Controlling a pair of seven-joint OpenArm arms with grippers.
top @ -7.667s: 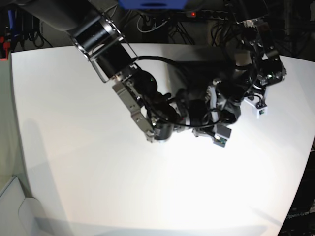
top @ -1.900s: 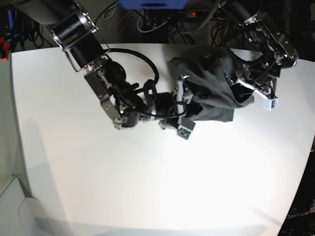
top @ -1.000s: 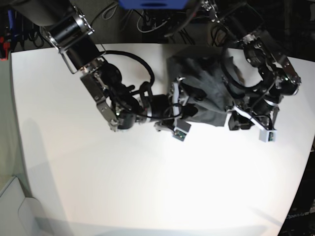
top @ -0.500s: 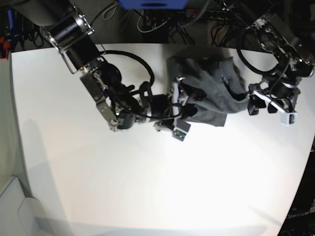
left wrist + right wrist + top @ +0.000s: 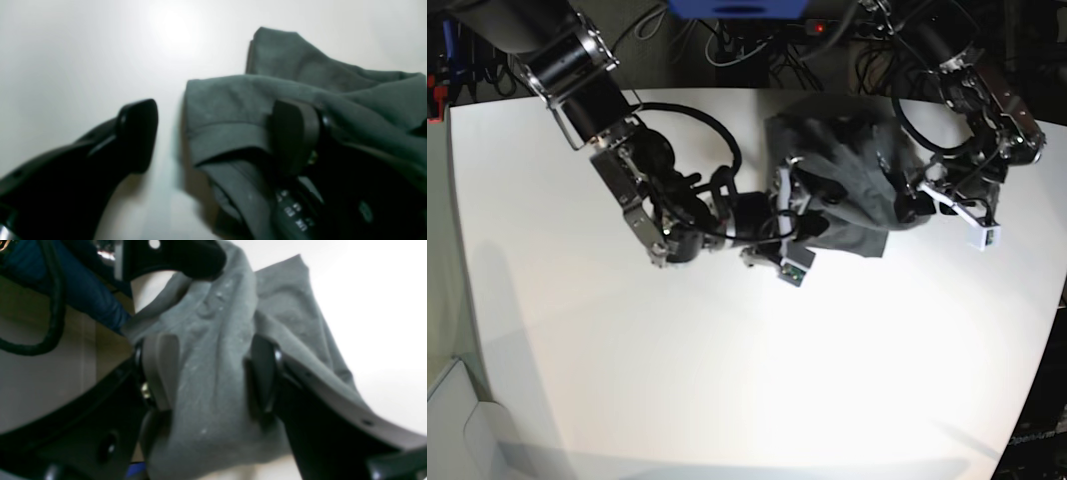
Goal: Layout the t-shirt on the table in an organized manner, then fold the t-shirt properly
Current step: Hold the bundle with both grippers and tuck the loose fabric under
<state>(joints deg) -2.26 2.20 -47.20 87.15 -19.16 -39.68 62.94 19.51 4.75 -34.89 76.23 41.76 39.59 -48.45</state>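
Well behind the right claw (image 5: 799, 222), black cables (image 5: 727, 50) tangle beside a blue panel (image 5: 737, 8) and a small red light (image 5: 819, 28). A pale bin (image 5: 452, 420) sits far toward the near-left corner.

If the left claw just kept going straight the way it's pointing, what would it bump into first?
Most likely the t-shirt. The left gripper stands open with a hemmed edge of the cloth right between its fingers; one finger already seems to touch it. Depth is blurry, though.

T-shirt (image 5: 847, 185) bunched on table (image 5: 727, 380), far edge, between arms.
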